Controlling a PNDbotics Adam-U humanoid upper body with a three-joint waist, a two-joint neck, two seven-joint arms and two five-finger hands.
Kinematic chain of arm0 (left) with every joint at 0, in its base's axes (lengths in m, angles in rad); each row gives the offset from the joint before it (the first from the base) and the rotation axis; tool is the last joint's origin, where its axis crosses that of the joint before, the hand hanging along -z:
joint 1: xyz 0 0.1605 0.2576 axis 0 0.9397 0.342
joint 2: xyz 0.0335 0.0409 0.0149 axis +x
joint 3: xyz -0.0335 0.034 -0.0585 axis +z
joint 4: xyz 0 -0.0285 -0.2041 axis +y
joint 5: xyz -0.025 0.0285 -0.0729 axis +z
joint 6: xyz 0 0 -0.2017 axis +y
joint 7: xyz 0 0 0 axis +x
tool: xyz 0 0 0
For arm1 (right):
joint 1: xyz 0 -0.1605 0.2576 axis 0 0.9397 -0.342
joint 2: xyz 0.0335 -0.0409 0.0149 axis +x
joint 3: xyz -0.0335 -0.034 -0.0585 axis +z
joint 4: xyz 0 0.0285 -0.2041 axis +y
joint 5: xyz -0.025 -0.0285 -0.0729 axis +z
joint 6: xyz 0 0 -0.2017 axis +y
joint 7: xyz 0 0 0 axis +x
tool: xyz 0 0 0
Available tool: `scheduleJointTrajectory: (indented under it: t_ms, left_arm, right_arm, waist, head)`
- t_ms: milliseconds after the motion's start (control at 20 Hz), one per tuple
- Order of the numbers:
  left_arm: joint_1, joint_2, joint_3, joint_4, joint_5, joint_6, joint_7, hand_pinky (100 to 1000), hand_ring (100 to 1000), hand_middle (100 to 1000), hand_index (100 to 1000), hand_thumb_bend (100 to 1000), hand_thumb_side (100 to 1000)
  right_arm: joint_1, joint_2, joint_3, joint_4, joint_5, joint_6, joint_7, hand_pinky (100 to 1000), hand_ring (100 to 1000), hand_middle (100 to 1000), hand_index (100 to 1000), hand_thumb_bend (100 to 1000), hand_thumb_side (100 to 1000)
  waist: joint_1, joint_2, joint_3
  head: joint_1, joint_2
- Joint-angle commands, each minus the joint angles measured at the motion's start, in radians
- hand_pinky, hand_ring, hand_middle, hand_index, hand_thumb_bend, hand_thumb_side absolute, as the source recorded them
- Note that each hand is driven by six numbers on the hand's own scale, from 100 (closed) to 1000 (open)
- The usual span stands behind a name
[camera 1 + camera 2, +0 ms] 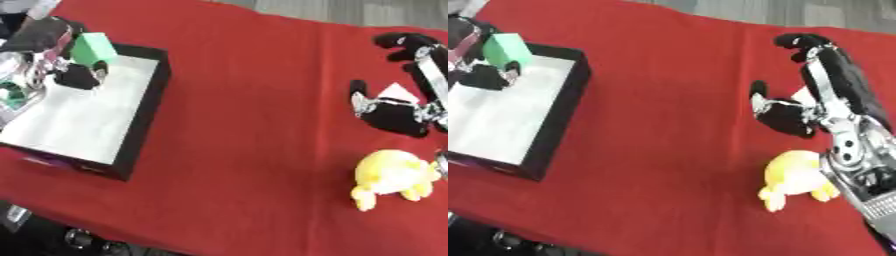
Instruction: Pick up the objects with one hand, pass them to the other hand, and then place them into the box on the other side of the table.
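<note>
A black box (147, 107) with a white floor stands at the table's left. My left hand (48, 42) is over its far left corner, fingers curled round a green block (93, 47) held above the box floor. At the right, my right hand (794, 117) hovers open over the red cloth, fingers stretched toward the far edge and thumb pointing left. A small white shape (397, 92) shows in the gap between thumb and fingers; I cannot tell what it is. A yellow plush toy (394, 175) lies on the cloth just in front of the right hand, apart from it.
A red cloth (254, 130) covers the table. Grey floor shows beyond its far edge. Dark machine parts (79, 240) sit below the table's near left edge. A broad stretch of cloth separates the box from the right hand.
</note>
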Motion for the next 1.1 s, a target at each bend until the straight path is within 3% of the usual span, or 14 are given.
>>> scheduleJointTrajectory:
  t_ms: [50, 150, 350, 450, 700, 850, 950, 1000, 1050, 1100]
  left_arm:
    - [-0.004, 0.025, -0.003, 0.023, -0.050, -0.023, -0.045, 844, 797, 797, 877, 351, 593]
    - [-0.007, 0.022, -0.002, 0.035, -0.111, -0.045, -0.113, 904, 822, 807, 900, 385, 862]
    - [-0.017, 0.014, 0.014, 0.039, -0.200, -0.070, -0.214, 949, 841, 812, 912, 415, 977]
    - [-0.020, 0.012, 0.023, 0.035, -0.215, -0.070, -0.232, 964, 848, 812, 908, 415, 985]
    - [-0.019, 0.013, 0.031, 0.025, -0.218, -0.069, -0.251, 985, 854, 809, 897, 468, 674]
    - [-0.020, 0.014, 0.036, 0.018, -0.215, -0.064, -0.247, 970, 842, 794, 885, 436, 577]
    - [-0.021, 0.012, 0.043, 0.007, -0.212, -0.052, -0.235, 959, 828, 775, 871, 363, 477]
    - [-0.022, 0.009, 0.049, -0.003, -0.204, -0.044, -0.228, 958, 815, 757, 864, 219, 377]
    - [-0.023, 0.006, 0.058, -0.017, -0.187, -0.033, -0.220, 950, 806, 750, 860, 136, 278]
    - [-0.024, 0.005, 0.067, -0.035, -0.168, -0.021, -0.206, 947, 803, 750, 859, 109, 274]
  right_arm:
    - [-0.013, -0.020, -0.012, -0.016, -0.006, 0.001, -0.009, 851, 843, 837, 858, 176, 100]
    - [-0.012, -0.020, -0.012, -0.016, -0.008, 0.002, -0.012, 851, 842, 837, 858, 173, 100]
    - [-0.010, -0.023, -0.011, -0.016, -0.010, 0.003, -0.018, 850, 841, 836, 858, 168, 100]
    - [-0.010, -0.025, -0.010, -0.016, -0.011, 0.003, -0.019, 850, 840, 835, 858, 166, 100]
    - [-0.010, -0.028, -0.010, -0.016, -0.015, 0.004, -0.022, 849, 838, 834, 857, 158, 100]
    - [-0.009, -0.030, -0.010, -0.016, -0.017, 0.005, -0.024, 849, 837, 833, 857, 157, 100]
    - [-0.007, -0.032, -0.011, -0.016, -0.017, 0.006, -0.025, 848, 837, 832, 857, 153, 100]
    - [-0.007, -0.033, -0.013, -0.016, -0.018, 0.006, -0.025, 848, 837, 832, 856, 151, 100]
    - [-0.006, -0.035, -0.015, -0.016, -0.018, 0.006, -0.026, 848, 837, 832, 857, 149, 100]
    - [-0.006, -0.039, -0.016, -0.016, -0.017, 0.006, -0.027, 848, 837, 832, 857, 149, 100]
  waist:
    - [-0.009, -0.019, -0.002]
    - [-0.008, -0.019, -0.003]
    - [-0.006, -0.020, -0.001]
    - [-0.005, -0.021, 0.001]
    - [-0.003, -0.024, 0.003]
    - [-0.003, -0.025, 0.004]
    - [-0.002, -0.027, 0.004]
    - [-0.002, -0.028, 0.004]
    - [-0.002, -0.029, 0.005]
    - [-0.002, -0.030, 0.005]
  head:
    - [0.004, -0.001]
    - [0.004, -0.001]
    - [0.001, 0.000]
    - [-0.002, 0.001]
    - [-0.002, 0.001]
    - [-0.002, 0.002]
    - [-0.004, 0.002]
    - [-0.007, 0.003]
    - [-0.012, 0.005]
    - [-0.019, 0.007]
